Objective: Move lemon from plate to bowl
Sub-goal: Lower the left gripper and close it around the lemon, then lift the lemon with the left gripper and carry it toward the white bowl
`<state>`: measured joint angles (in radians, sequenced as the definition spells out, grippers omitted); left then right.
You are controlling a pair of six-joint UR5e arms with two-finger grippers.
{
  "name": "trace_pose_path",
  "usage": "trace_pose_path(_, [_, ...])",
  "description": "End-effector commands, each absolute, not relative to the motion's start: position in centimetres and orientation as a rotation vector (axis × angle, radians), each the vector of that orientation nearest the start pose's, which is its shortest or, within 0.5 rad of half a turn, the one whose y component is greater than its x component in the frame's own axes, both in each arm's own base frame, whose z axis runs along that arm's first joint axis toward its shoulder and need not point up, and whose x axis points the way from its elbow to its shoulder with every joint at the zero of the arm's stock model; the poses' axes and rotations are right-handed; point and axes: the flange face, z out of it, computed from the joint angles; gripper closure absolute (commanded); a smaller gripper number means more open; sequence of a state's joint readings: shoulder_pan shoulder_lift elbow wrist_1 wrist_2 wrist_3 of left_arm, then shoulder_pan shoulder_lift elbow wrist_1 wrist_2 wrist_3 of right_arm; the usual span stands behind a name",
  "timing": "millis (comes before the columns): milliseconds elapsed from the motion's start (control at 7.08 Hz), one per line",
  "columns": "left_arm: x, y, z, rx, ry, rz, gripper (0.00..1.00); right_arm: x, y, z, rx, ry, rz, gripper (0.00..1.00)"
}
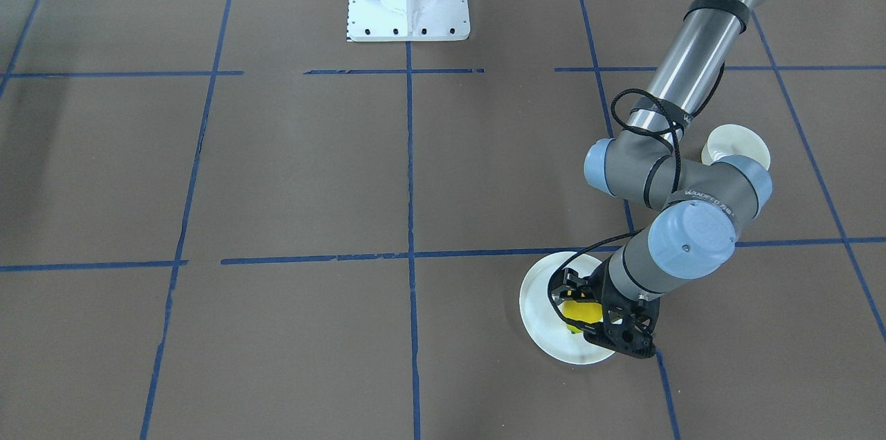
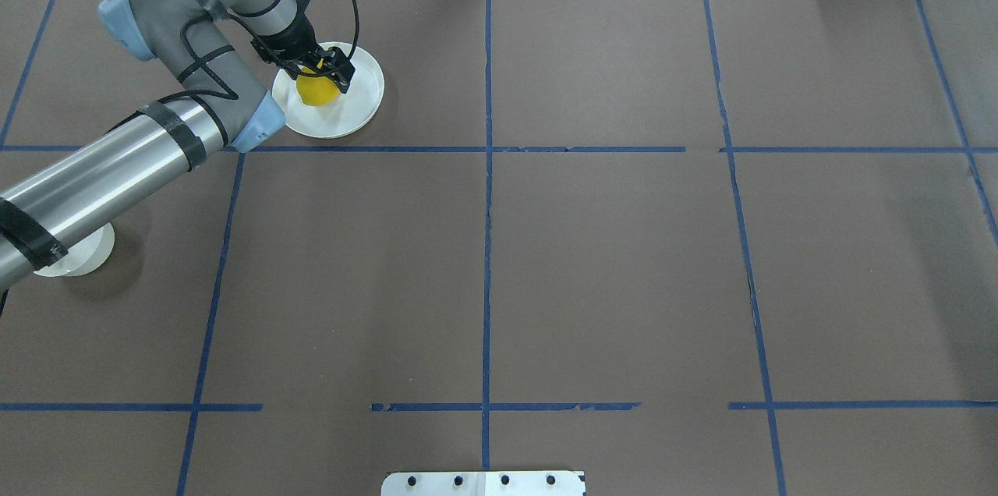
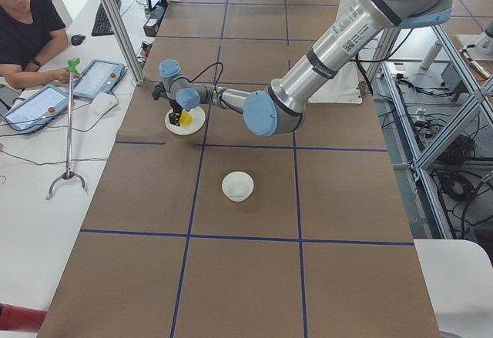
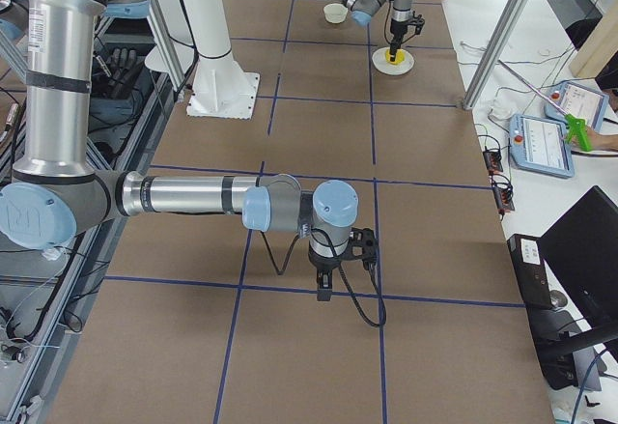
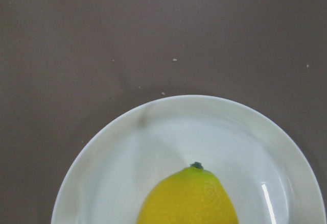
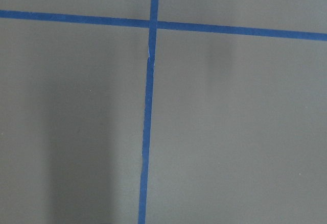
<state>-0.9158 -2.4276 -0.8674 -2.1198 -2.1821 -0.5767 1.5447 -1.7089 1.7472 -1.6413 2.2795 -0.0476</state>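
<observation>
The lemon (image 2: 317, 90) is seen lying on the plate (image 2: 359, 98), upper left of the overhead view. The left hand (image 1: 590, 319) is set low over it, fingers seemingly spread to either side. A centred, gentle squeeze across the narrow middle is called for before any lift. The bowl (image 3: 237, 186), lower left, is clearly wider. The right hand is empty; whether it is open or closed cannot be told.

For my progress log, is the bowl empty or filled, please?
Empty: the bowl shows bare white inside; the lemon is at the plate.
</observation>
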Motion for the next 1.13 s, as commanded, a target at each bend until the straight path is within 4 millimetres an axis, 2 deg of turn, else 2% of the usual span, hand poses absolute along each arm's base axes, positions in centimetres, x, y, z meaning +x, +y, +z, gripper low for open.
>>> trace_pose_path(0, [45.6,-70.7,38.3,0.211,0.872,0.27,0.31,5.7,-43.2,64.7,-0.023,-0.709,-0.059,0.0])
trace_pose_path(141, [45.2,-70.8,38.6,0.213,0.869,0.271,0.69,5.7,-43.2,64.7,-0.023,-0.709,-0.059,0.0])
trace_pose_path(283, [43.1,-72.0,38.3,0.224,0.869,0.248,0.97,5.7,-43.2,64.7,-0.023,-0.709,-0.059,0.0])
trace_pose_path(565, [39.8,-73.5,36.8,0.253,0.88,0.207,1.0,5.7,-43.2,64.7,-0.023,-0.709,-0.059,0.0])
trace_pose_path(707, [37.8,-72.0,37.5,0.249,0.873,0.194,1.0,5.7,-43.2,64.7,-0.023,-0.709,-0.059,0.0])
trace_pose_path(848, [35.2,-68.7,38.8,0.239,0.866,0.186,1.0,5.7,-43.2,64.7,-0.023,-0.709,-0.059,0.0])
trace_pose_path(989, [32.0,-67.2,39.4,0.229,0.848,0.154,1.0,5.7,-43.2,64.7,-0.023,-0.709,-0.059,0.0])
